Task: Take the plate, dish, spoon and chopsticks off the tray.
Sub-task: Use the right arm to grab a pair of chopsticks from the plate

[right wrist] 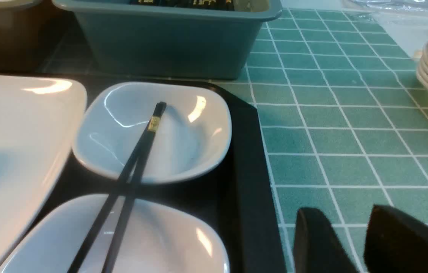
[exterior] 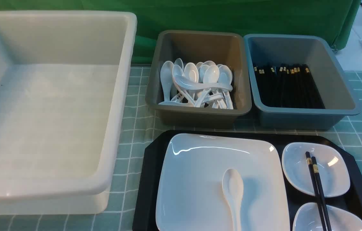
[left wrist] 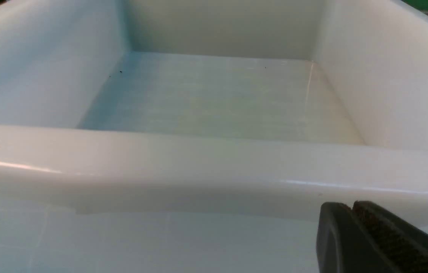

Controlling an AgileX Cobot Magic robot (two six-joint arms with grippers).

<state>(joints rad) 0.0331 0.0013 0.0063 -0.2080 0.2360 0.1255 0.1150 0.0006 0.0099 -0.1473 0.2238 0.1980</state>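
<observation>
Two grippers were idle, and neither held anything. The right gripper [right wrist: 345, 210] hung low over the desk's green tiled cloth [right wrist: 331, 125]. Its dark fingers were apart with only cloth showing between them, just beside the right-hand rim of the large flat black plastic tray [right wrist: 244, 159]. The left gripper [left wrist: 351, 207] had its ribbed pads pressed together, empty, in front of the near wall of the big smooth white plastic tub [left wrist: 214, 167].

Judging from the layout, the task stood at its first step, since every piece lay on the tray. Nearest the right gripper was the pair of long thin black chopsticks [right wrist: 140, 151], gold-banded near the thick ends. They bridged two small glossy white rounded-square dishes, the far dish [right wrist: 183, 151] and the near dish [right wrist: 161, 242]. Further left sat the large shallow glossy white rounded-square plate [exterior: 200, 179], with the glossy white deep-bowled soup spoon [exterior: 233, 189] resting on it.

The next move probably called for the right gripper to cross the tray rim and close on the chopsticks between the two dishes, where they stood clear of the tray floor. Thin and smooth, they could splay, so both needed pinching together. Beyond the tray, the blue-grey plastic bin [exterior: 296, 48] held matching chopsticks and the grey plastic bin [exterior: 200, 45] matching spoons.
</observation>
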